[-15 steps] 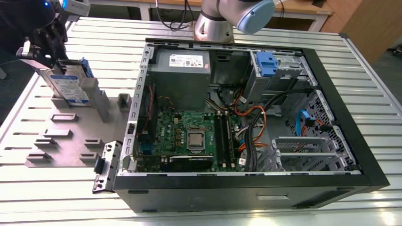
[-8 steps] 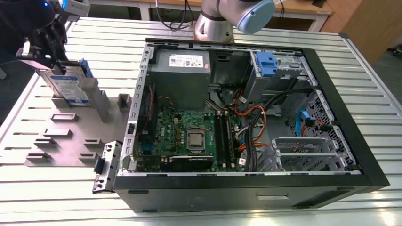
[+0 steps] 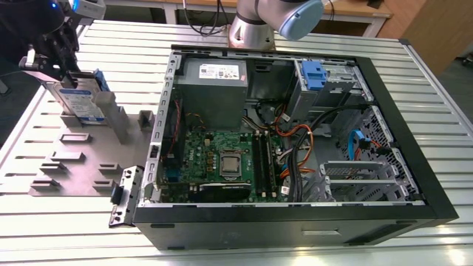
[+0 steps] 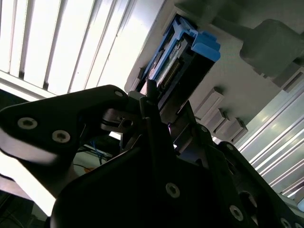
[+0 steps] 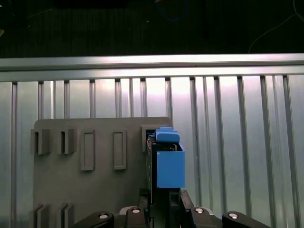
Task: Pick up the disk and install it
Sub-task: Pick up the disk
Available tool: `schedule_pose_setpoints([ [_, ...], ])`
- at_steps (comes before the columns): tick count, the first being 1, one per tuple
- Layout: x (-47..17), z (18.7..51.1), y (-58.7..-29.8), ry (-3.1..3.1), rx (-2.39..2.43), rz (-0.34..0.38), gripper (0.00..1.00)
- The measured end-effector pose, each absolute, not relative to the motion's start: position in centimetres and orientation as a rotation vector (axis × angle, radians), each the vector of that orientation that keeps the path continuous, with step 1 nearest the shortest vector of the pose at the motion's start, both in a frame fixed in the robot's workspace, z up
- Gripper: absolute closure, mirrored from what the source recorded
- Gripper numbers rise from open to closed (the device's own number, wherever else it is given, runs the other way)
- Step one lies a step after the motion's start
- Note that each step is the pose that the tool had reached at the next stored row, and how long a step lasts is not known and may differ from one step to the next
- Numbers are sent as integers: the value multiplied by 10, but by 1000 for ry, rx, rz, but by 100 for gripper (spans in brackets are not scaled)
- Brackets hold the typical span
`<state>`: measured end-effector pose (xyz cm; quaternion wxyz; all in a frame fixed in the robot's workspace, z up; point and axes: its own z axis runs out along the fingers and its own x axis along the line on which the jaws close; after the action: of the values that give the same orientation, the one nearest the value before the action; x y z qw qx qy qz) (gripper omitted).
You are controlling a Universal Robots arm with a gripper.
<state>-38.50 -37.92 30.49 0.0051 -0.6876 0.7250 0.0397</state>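
One disk (image 3: 81, 102) stands on edge, slightly tilted, over a grey fixture plate (image 3: 74, 166) at the exterior view's left. Whether its lower edge is seated in a slot of the plate cannot be told. The plate is laid on a slatted metal table (image 3: 66, 244), just beside an open computer case (image 3: 417, 144).

The gripper (image 3: 63, 75) is positioned at the upper end of the disk. In the first wrist view the disk (image 5: 169, 166) is seen edge-on, with its blue carrier rail towards the camera. There the gripper (image 5: 164, 203) is set astride it. The fingers are pressed against both faces with no gap visible, so the disk is clamped.

Inside the case, a grey power-supply box (image 3: 214, 83) is mounted above a green motherboard (image 3: 221, 160). A blue-tabbed drive bay (image 3: 314, 75) is fitted to the exterior view's right of the box.
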Motion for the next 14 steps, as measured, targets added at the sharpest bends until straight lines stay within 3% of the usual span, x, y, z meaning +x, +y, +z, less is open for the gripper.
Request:
schedule_pose_setpoints([
  [14, -385, 310, -379, 2276, -2159, 112, 65],
])
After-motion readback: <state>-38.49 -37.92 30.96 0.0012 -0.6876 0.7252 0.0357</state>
